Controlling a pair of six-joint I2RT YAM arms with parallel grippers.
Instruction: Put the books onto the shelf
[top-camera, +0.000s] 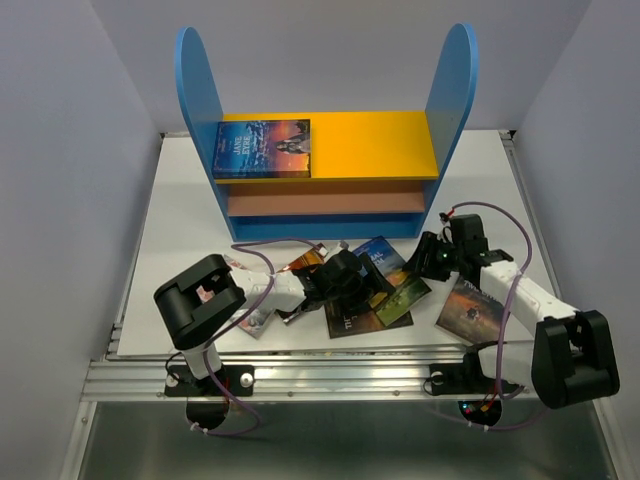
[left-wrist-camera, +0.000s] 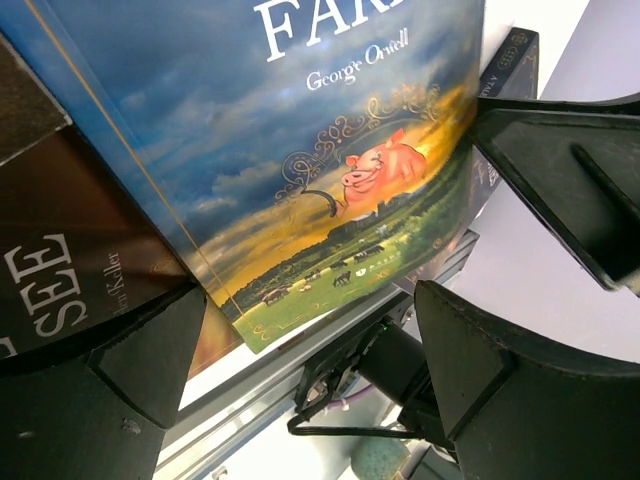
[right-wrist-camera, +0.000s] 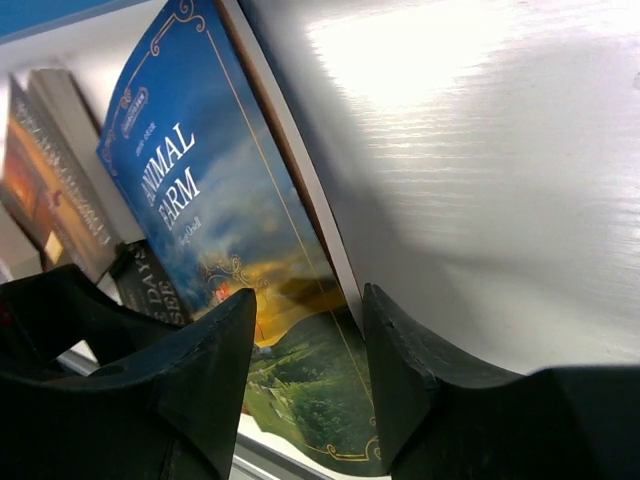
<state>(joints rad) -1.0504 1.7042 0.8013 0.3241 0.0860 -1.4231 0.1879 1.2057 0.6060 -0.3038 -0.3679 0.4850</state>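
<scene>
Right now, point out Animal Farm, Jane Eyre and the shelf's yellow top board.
Animal Farm (right-wrist-camera: 215, 225): right wrist view, on the blue sky of its cover.
Jane Eyre (top-camera: 262, 148): top view, on the middle of its cover.
yellow top board (top-camera: 375, 145): top view, on the bare stretch right of Jane Eyre.

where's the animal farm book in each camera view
Top external: Animal Farm book lies at the right of the loose pile in front of the shelf.
Left wrist: it fills the upper middle.
Right wrist: left of centre.
Shared landmark: the dark Three Days to See book beside it.
</scene>
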